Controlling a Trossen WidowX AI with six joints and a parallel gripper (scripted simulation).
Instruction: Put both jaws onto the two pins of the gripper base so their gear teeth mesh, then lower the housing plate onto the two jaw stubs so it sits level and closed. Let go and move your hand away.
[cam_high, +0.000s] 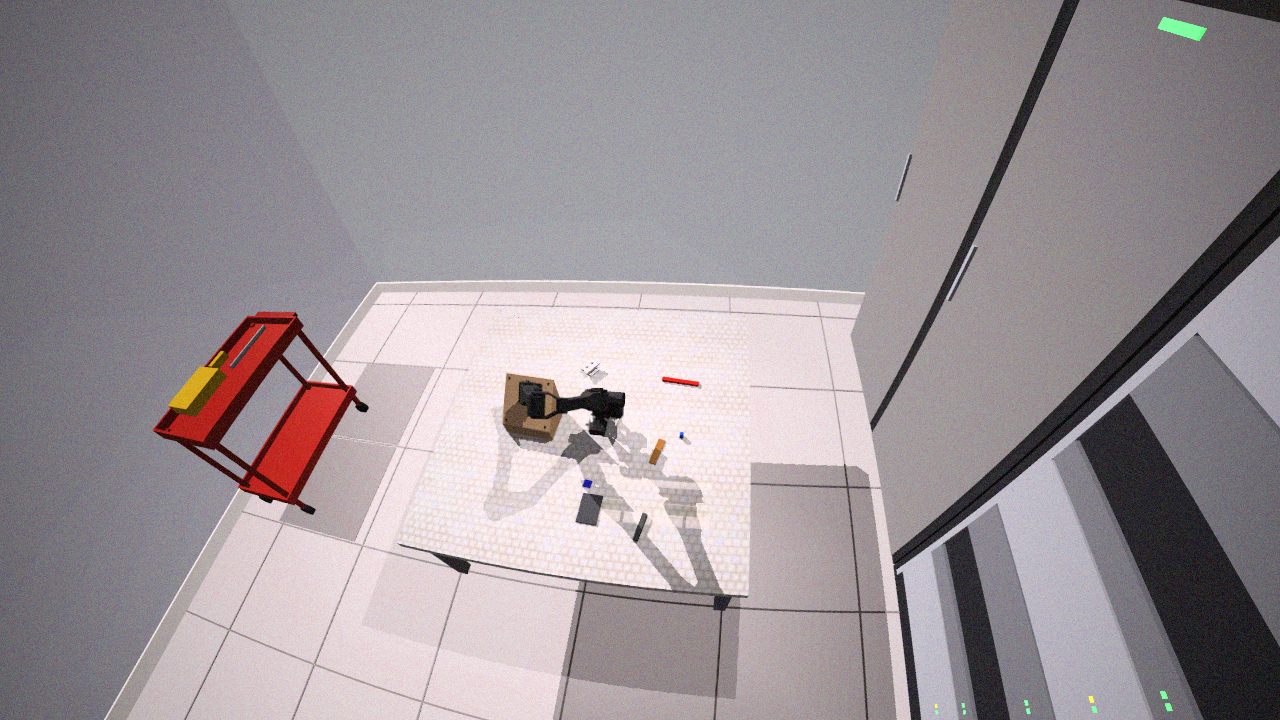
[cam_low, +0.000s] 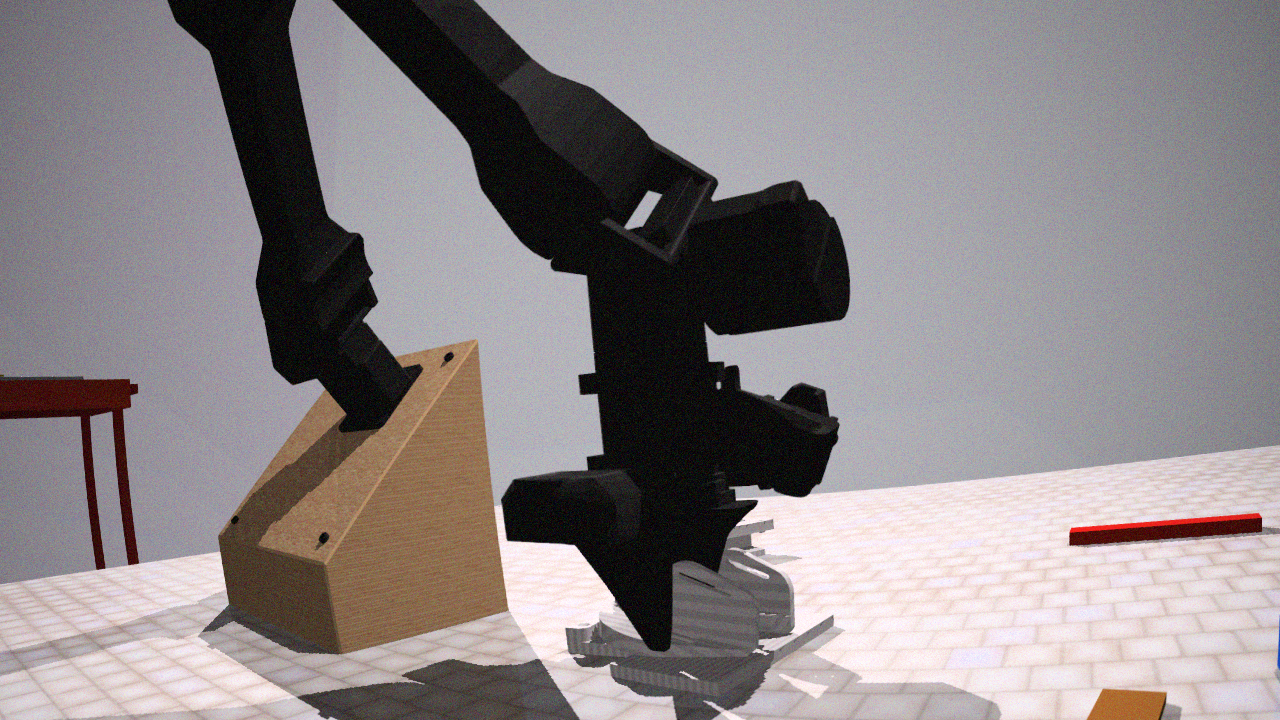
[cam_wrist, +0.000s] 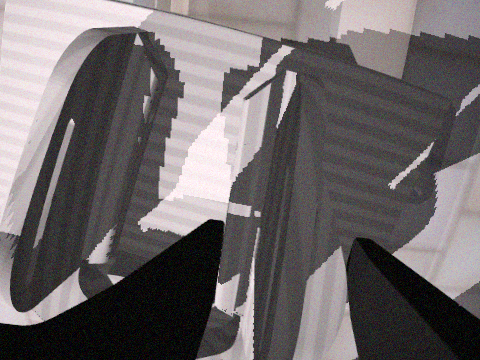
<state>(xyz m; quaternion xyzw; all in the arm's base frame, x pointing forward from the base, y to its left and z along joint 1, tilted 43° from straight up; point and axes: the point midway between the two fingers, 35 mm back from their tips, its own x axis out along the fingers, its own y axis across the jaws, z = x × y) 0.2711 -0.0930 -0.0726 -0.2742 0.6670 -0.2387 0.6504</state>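
Note:
My gripper (cam_high: 605, 431) (cam_low: 687, 616) (cam_wrist: 287, 244) points down beside the wooden arm mount, shut on one upright rounded fin (cam_low: 720, 608) (cam_wrist: 300, 200) of a light grey piece that looks like the housing plate (cam_wrist: 205, 60). The second fin (cam_low: 768, 586) (cam_wrist: 95, 165) stands outside the fingers. Under the fingers, low over the table or on it, lie a thin toothed grey piece (cam_low: 583, 638) and a flat bar (cam_low: 803, 634). I cannot tell jaws and gripper base apart here. Pins, stubs and mesh of the teeth are hidden or too small to see.
Small white parts (cam_high: 590, 368) lie behind the gripper. A red bar (cam_high: 680, 381) (cam_low: 1163, 530), an orange block (cam_high: 657, 450) (cam_low: 1129, 703), a small blue piece (cam_high: 681, 435), a blue cube (cam_high: 587, 483), a dark rectangle (cam_high: 588, 509) and a dark bar (cam_high: 640, 526) lie around. The wooden mount (cam_low: 420, 537) stands left.

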